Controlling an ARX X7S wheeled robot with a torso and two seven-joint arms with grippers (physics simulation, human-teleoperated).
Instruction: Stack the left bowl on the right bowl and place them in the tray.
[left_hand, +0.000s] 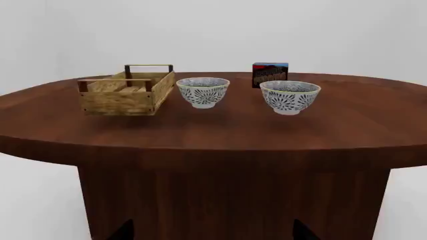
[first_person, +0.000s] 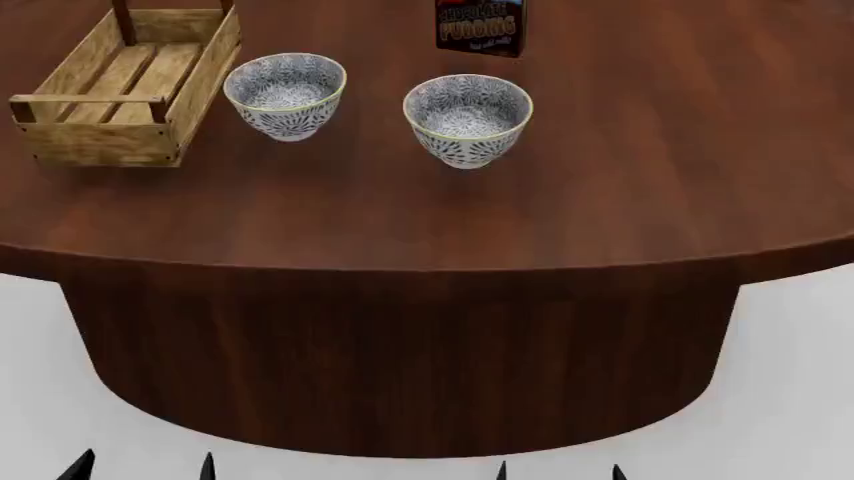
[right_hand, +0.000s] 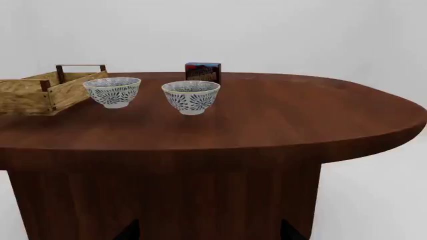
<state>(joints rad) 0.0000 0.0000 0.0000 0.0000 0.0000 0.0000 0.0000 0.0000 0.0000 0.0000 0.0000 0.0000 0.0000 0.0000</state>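
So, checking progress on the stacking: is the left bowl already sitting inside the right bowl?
No, the left bowl stands on the table apart from the right bowl, both outside the tray.

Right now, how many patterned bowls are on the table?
2. One blue-and-white patterned ceramic bowl stands beside the pale wooden slatted tray; the other bowl stands apart, nearer the dark pudding box. None appears hidden.

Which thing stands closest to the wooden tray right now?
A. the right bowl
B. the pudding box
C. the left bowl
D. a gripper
C: the left bowl sits right beside the tray, with the right bowl farther off.
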